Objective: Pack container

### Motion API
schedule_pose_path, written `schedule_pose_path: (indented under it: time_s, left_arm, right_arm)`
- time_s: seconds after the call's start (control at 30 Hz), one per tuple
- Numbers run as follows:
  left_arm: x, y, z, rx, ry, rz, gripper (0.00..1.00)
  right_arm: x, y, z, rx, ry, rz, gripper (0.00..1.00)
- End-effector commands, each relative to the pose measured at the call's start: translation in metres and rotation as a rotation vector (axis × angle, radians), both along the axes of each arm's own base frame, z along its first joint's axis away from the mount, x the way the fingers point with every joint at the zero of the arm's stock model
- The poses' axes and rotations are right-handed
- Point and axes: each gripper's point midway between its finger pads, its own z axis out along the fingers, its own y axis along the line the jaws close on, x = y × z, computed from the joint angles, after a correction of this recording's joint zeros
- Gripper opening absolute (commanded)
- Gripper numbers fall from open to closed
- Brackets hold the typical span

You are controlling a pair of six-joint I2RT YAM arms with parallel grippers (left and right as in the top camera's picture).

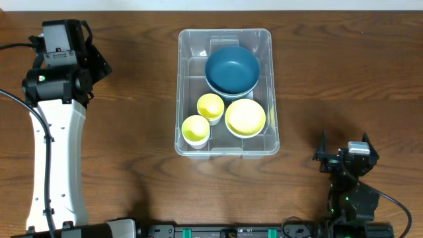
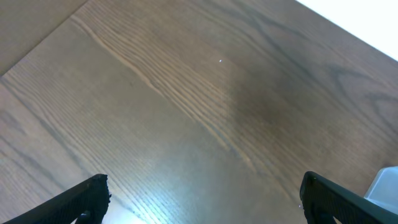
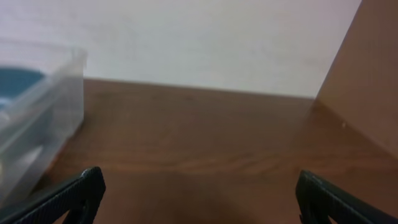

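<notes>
We see a dark wood-grain table (image 1: 132, 112) | clear container (image 1: 193, 73) mid-table, bowls (image 1: 232, 69) inside | pale wall (image 3: 205, 43) behind the far edge | left pincer (image 2: 204, 198) and right pincer (image 3: 199, 193) both spread apart, gripping nothing

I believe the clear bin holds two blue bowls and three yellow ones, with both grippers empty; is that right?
Not quite: the overhead view shows only one blue bowl in the bin. The rest holds: three yellow bowls sit beside it, and the left gripper and right gripper are empty.
</notes>
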Motion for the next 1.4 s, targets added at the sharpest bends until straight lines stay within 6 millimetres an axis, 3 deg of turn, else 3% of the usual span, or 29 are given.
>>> schedule_pose_path:
  time_s: [0.0, 0.17, 0.33, 0.57, 0.67, 0.87, 1.03, 1.17, 1.3, 1.37]
  left_arm:
    - [0.005, 0.003, 0.011, -0.003, -0.050, 0.027, 0.98]
    - [-0.003, -0.012, 0.006, -0.070, -0.021, -0.030, 0.98]
    - [-0.027, -0.025, 0.015, -0.122, -0.015, -0.066, 0.98]
    - [-0.093, -0.057, 0.062, -0.142, -0.210, -0.170, 0.98]
    - [-0.125, -0.063, 0.067, -0.127, -0.278, -0.194, 0.98]
    - [-0.187, -0.066, 0.031, -0.126, -0.300, -0.201, 0.98]
    - [-0.214, -0.067, 0.001, -0.123, -0.325, -0.203, 0.98]
    - [-0.221, -0.070, -0.021, -0.128, -0.337, -0.219, 0.98]
    - [-0.215, -0.095, -0.043, -0.221, -0.356, -0.333, 0.98]
    - [-0.210, -0.099, -0.053, -0.303, -0.384, -0.286, 0.98]
  right_arm:
    - [-0.001, -0.004, -0.002, 0.015, 0.003, -0.021, 0.99]
    - [-0.001, -0.004, -0.002, 0.015, 0.004, -0.021, 0.99]
    - [-0.001, -0.004, -0.002, 0.015, 0.004, -0.021, 0.99]
    - [-0.001, -0.004, -0.002, 0.015, 0.004, -0.021, 0.99]
    - [-0.001, -0.004, -0.002, 0.015, 0.004, -0.021, 0.99]
    - [-0.001, -0.004, -0.002, 0.015, 0.004, -0.021, 0.99]
    - [-0.001, -0.004, -0.002, 0.015, 0.004, -0.021, 0.99]
    - [-0.001, -0.004, -0.002, 0.015, 0.004, -0.021, 0.99]
    - [-0.001, -0.004, -0.002, 0.015, 0.004, -0.021, 0.99]
    - [-0.001, -0.004, -0.002, 0.015, 0.004, -0.021, 0.99]
